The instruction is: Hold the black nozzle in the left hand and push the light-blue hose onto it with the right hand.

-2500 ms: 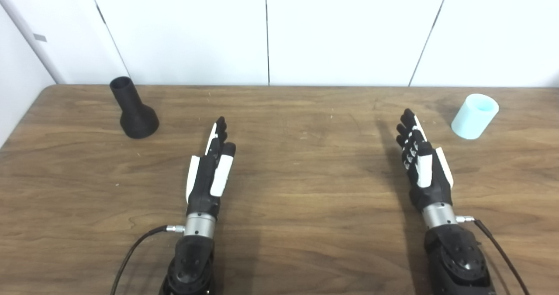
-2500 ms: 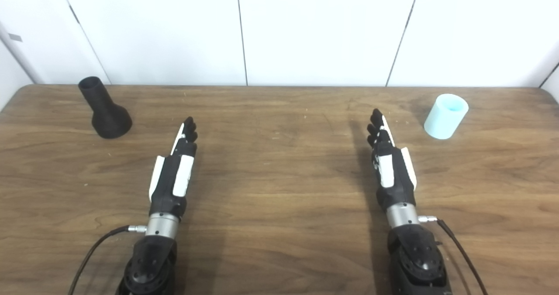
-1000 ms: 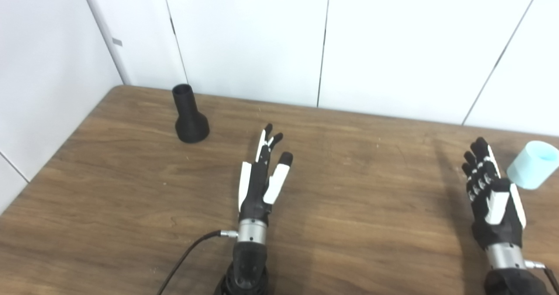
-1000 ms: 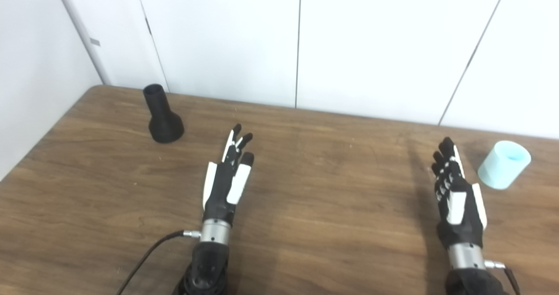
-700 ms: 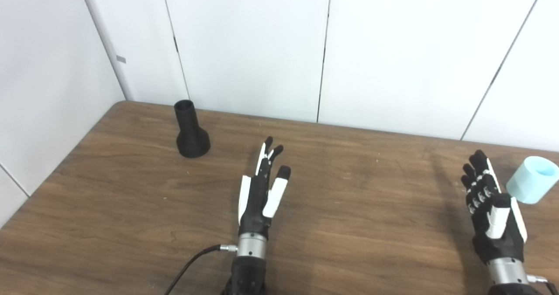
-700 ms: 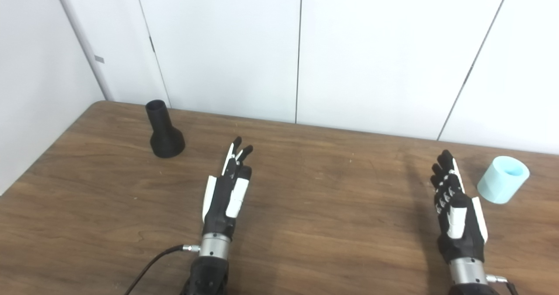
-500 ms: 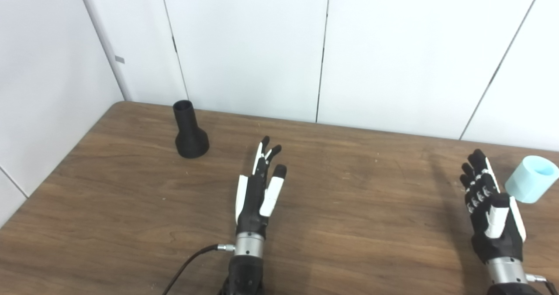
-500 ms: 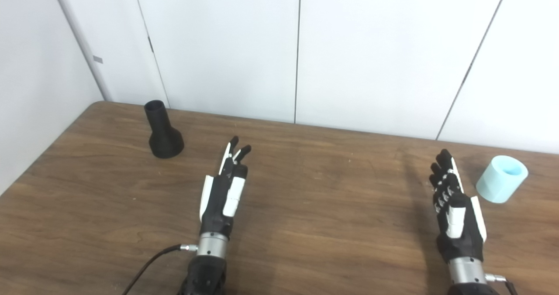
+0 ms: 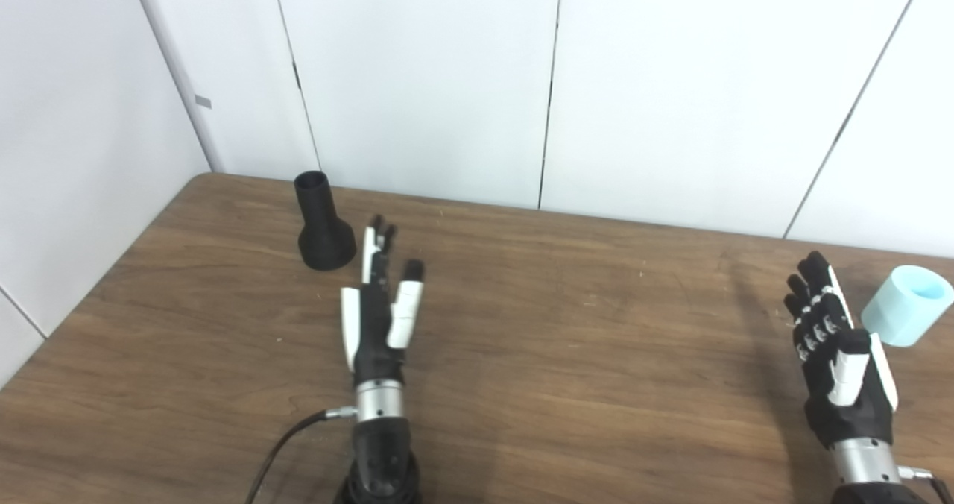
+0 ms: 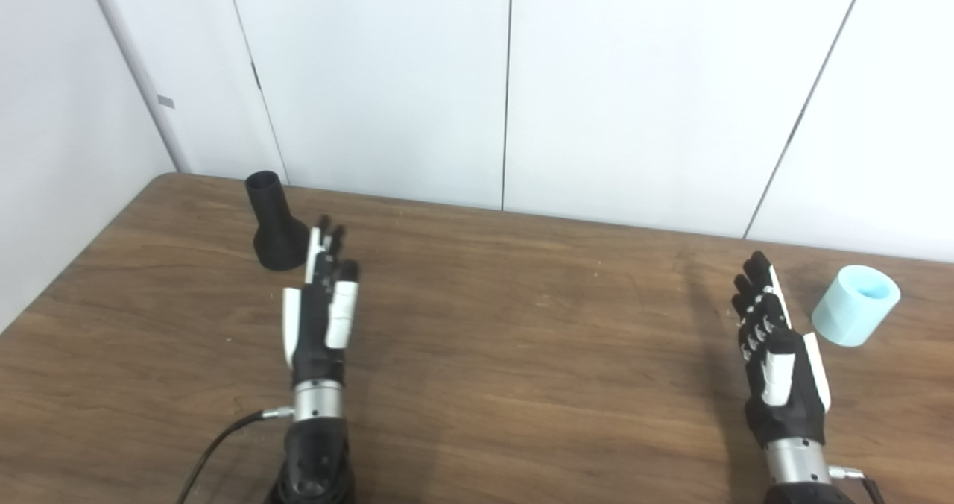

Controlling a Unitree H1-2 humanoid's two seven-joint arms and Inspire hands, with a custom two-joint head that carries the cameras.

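Left eye view: matte black funnel-shaped nozzle (image 9: 325,222) stands upright on the brown wood-grain table (image 9: 566,355), wide flared base down, narrow open neck up, near the far left corner at about 11 o'clock. Short light-blue cylindrical hose piece (image 9: 906,306) stands on end at about 2 o'clock, far right, open mouth up. The two are well apart.

Left robot hand (image 9: 380,303): fingers extended and apart, holding nothing, raised above the table on the nozzle's 4 o'clock side, still approaching; not touching it. Right robot hand (image 9: 838,355): also spread and empty, near the hose at its 8 o'clock side, not touching.

Handling judgement, nozzle: looks like rigid plastic, probably light, dull finish so likely not slippery. The flared base keeps it stable, but a sideways nudge at the neck could tip it. Best hold appears to be around the flare or low on the neck, leaving the top of the neck free for the hose.

Handling judgement, hose: thick-walled, probably soft or slightly flexible and very light; a hard squeeze may deform the mouth and spoil the fit. Suggest a grasp around the lower wall, away from the open end, moderate force.

Neither part is grasped yet.
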